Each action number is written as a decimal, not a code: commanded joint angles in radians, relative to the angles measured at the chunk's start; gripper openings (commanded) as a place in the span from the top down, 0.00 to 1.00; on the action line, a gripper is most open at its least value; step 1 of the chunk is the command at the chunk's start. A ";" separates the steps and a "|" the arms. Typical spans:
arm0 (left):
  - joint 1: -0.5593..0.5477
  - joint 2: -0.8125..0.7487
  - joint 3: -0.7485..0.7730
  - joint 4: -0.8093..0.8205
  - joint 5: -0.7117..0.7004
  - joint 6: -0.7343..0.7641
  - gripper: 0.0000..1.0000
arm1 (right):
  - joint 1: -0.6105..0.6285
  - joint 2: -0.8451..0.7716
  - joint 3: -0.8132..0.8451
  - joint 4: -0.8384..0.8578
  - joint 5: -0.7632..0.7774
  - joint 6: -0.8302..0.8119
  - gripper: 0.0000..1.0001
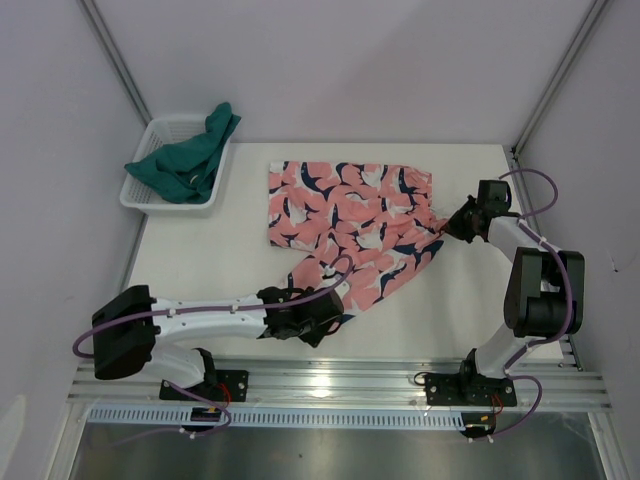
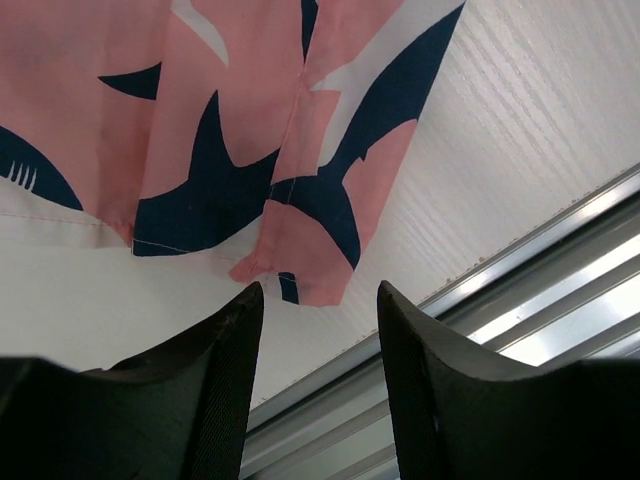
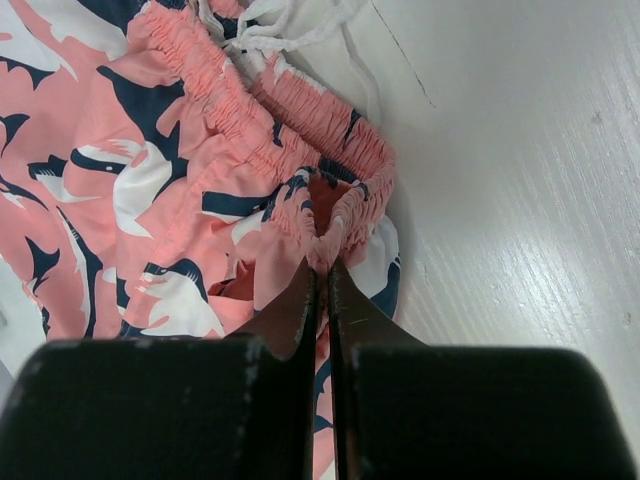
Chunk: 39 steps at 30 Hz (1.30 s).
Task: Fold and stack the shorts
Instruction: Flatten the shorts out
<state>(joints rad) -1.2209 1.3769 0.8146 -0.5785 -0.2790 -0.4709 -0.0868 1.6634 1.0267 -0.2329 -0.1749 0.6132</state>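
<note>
My left gripper [image 2: 320,295] has its fingers spread with nothing between them. It sits low over the table [image 1: 470,300] near the front edge. The hem corner of the pink shark-print shorts [image 2: 200,150] lies just past my fingertips, and the metal rail [image 2: 560,300] runs beside it.

My right gripper [image 3: 322,262] has its fingers pressed together on a bunched fold of the elastic waistband. The white drawstring [image 3: 300,25] lies loose further along the band.

From above, these shorts are spread across the middle of the table. The waistband is toward my right arm, and one leg trails toward my left.

The teal green shorts [image 1: 190,160] lie heaped in the white mesh basket [image 1: 165,203] at the far left corner, spilling over its rim, well apart from both grippers.
</note>
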 commanded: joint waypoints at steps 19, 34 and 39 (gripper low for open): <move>0.004 -0.628 -0.492 0.405 -0.035 -0.600 0.49 | 0.002 0.004 -0.007 0.046 -0.015 0.008 1.00; 0.090 -0.637 -0.591 0.467 -0.011 -0.712 0.49 | -0.005 -0.008 -0.016 0.050 -0.028 0.013 1.00; 0.127 -0.654 -0.600 0.463 -0.005 -0.698 0.50 | -0.007 -0.010 -0.017 0.052 -0.032 0.014 1.00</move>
<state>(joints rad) -1.1118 0.7403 0.2245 -0.1570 -0.2832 -1.1526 -0.0895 1.6638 1.0145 -0.2035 -0.1936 0.6212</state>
